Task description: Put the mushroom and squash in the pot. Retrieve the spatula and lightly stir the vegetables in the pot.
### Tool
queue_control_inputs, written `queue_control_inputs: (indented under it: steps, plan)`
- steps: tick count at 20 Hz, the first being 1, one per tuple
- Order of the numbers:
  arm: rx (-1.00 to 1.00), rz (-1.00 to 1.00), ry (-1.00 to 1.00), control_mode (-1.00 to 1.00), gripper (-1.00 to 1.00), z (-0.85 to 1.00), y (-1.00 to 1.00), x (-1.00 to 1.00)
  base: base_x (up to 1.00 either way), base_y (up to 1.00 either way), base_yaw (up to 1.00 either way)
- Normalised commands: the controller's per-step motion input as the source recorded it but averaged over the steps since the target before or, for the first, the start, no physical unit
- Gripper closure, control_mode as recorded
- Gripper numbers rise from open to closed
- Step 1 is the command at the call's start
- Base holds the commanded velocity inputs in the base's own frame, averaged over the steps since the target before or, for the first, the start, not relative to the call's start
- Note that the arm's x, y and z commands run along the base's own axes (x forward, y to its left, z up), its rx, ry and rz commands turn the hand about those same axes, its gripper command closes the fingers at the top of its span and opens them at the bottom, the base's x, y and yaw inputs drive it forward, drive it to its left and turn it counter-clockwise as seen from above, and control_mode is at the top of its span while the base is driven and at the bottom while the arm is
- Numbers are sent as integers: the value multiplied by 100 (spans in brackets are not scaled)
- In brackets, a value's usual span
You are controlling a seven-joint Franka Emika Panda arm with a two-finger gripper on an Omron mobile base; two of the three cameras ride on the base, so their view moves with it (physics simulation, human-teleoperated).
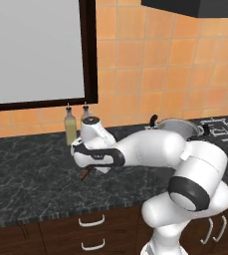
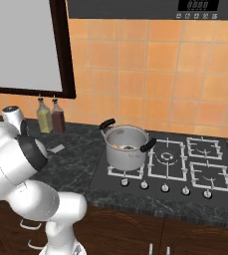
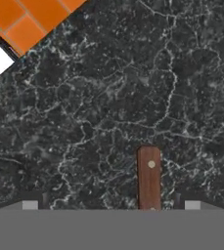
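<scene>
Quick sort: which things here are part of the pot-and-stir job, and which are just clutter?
Job:
- pot on the stove, vegetables inside but too small to tell apart
- spatula, on the counter between the open gripper fingers

Clutter:
- two bottles
- window

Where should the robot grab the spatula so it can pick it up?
By the wooden handle of the spatula, coming straight down from above. It lies flat on the dark counter, and the long, narrow handle fits between the open hand's fingers, one on each long side. The blade looks flatter and harder to pinch.
</scene>
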Motion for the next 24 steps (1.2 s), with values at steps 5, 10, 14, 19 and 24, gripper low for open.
queue_control_inputs:
  steps: [5,10,14,19,24]
  plan:
    - [-33,5,-21,-100,-100,-18,60,-8,0,0,0]
    - [-28,0,-8,-100,-100,-13,20,23,0,0,0]
    - [-26,0,-13,-100,-100,-14,2,7,0,0,0]
    - [-10,0,-21,-100,-100,-10,-3,-4,0,0,0]
    - [0,2,-28,-100,-100,-6,-12,3,0,0,0]
